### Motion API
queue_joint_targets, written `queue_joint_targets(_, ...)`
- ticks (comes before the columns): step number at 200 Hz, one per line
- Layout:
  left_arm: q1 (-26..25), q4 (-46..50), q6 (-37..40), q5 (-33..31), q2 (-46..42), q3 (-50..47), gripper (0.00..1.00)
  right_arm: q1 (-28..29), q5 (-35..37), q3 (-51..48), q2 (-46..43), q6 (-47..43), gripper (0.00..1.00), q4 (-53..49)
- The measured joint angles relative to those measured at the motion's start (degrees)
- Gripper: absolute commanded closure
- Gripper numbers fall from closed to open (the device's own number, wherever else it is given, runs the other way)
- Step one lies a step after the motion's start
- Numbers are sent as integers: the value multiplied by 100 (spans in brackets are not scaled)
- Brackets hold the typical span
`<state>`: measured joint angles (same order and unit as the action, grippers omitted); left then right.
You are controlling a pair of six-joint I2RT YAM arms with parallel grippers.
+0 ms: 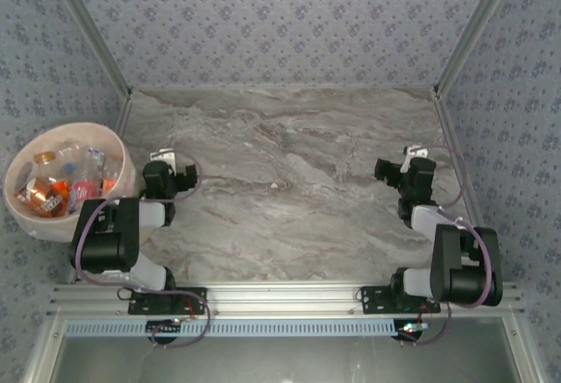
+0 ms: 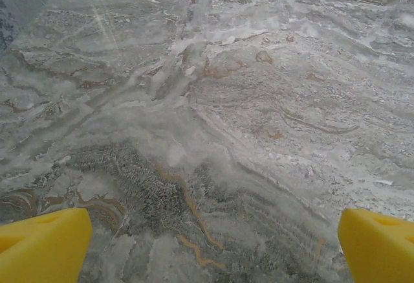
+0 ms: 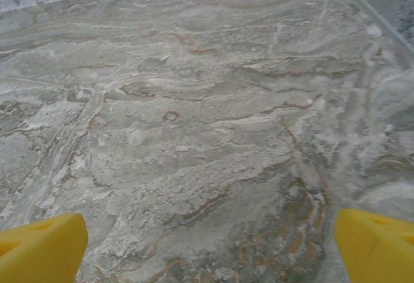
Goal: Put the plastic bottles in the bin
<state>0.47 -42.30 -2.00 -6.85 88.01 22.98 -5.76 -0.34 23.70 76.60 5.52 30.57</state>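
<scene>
The bin (image 1: pixel 21 215), a round pale pinkish-beige tub, stands off the table's left edge. Several crushed plastic bottles (image 1: pixel 63 180) with red, orange and clear parts lie piled inside it. My left gripper (image 1: pixel 172 162) hovers just right of the bin, over the table's left side. In the left wrist view this gripper (image 2: pixel 213 244) is open, its yellow fingertips (image 2: pixel 45 247) far apart with bare marble between them. My right gripper (image 1: pixel 401 169) hangs over the table's right side. It (image 3: pixel 210 247) is open too, with yellow fingertips (image 3: pixel 42 247) spread over bare marble.
The grey marble table (image 1: pixel 289 164) is walled by patterned panels at the back and both sides, with metal frame bars (image 1: pixel 460 50) at the corners. An aluminium rail (image 1: pixel 280 300) carrying both arm bases runs along the near edge.
</scene>
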Motion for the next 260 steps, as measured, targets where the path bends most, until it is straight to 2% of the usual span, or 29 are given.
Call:
queue_joint_targets(50,-140,-433,-153,-551,2,-17,2,13,-85,-59,664,-92,0,870)
queue_joint_targets(75,-160,-470,-170,-623,2,-17,2,157,-205,-680,796,-317,0,2074)
queue_joint_targets(91,-162,-472,-173,-634,2,-17,2,240,-256,-1163,1217,-367,0,3034)
queue_joint_targets(110,-162,-472,-173,-640,2,-17,2,256,-162,-1453,1419,-378,0,3394)
queue_joint_targets(123,-162,-474,-173,-647,2,-17,2,254,-15,-1344,1403,-363,0,3370)
queue_joint_targets(140,-162,-474,-173,-649,2,-17,2,304,212,-713,1322,-363,0,2675)
queue_joint_targets(161,-162,-476,-173,-649,2,-17,2,385,131,-219,1257,-389,0,2441)
queue_joint_targets(190,-162,-481,-173,-651,2,-17,2,262,-254,-214,1228,-407,0,2243)
queue_joint_targets(260,-162,-487,-173,-651,2,-17,2,254,-358,-240,1228,-407,0,2041)
